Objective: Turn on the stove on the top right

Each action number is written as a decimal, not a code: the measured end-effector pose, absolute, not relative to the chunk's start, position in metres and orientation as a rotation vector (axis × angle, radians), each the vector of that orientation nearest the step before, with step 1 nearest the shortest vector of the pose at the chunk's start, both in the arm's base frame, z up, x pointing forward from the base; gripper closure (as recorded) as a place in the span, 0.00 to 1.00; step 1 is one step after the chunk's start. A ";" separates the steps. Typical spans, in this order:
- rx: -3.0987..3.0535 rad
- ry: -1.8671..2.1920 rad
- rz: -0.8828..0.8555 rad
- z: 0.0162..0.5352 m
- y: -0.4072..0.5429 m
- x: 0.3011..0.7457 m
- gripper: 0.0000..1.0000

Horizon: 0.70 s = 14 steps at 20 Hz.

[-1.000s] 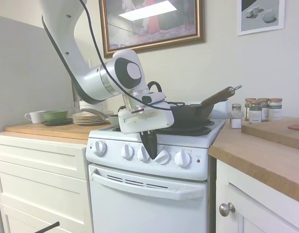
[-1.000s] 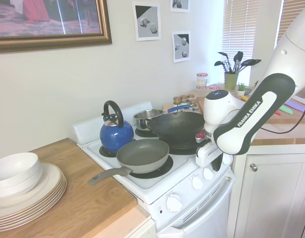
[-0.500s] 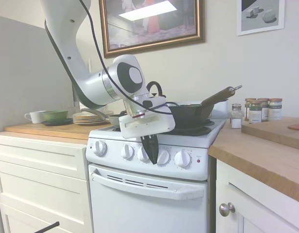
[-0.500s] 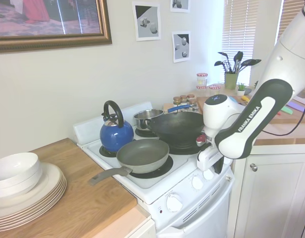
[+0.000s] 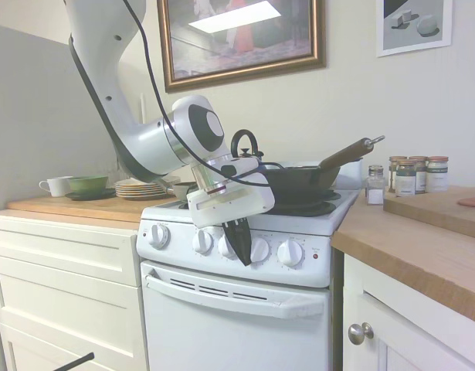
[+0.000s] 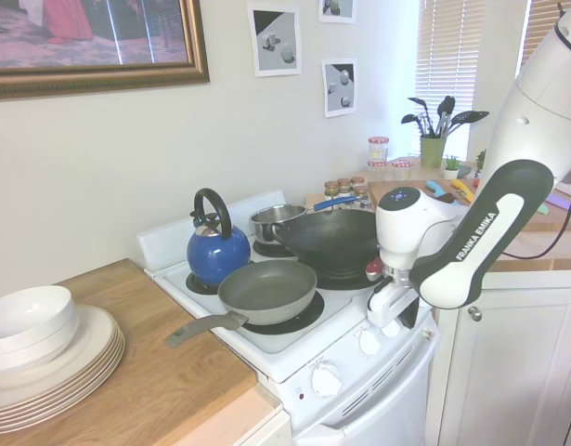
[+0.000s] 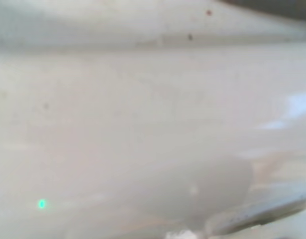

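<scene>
A kitchen wall with a framed picture backs the white stove (image 5: 237,309). The arm bends down over its front; the gripper (image 5: 240,246) points at the middle knobs (image 5: 259,250), jaws apparently clenched. Wok (image 6: 330,240) at twelve o'clock, frying pan (image 6: 266,290) alongside.

This is a home kitchen. A white freestanding stove (image 5: 237,255) with round knobs fills the frame's centre, carrying a blue kettle (image 6: 216,249), a grey frying pan (image 6: 266,290) and a black wok (image 6: 336,240). Wooden countertops (image 5: 422,247) over white cabinets (image 5: 63,286) flank it. Stacked white plates (image 6: 53,358) sit lower left, glass spice jars (image 5: 411,176) at right, and a gold-framed painting (image 5: 241,39) hangs above.
</scene>
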<state>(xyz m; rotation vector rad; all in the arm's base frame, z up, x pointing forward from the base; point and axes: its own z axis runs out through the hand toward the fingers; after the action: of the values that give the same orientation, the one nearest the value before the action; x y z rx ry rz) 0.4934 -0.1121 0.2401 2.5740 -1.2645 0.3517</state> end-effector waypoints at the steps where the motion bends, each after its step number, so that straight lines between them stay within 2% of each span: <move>1: 2.576 -1.267 0.349 0.240 -0.112 0.493 1.00; 14: 2.645 -1.283 0.366 0.268 -0.098 0.486 1.00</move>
<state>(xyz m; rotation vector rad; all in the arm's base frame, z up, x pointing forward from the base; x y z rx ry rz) 0.4857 -0.0977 0.2676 2.6451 -1.2827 0.3655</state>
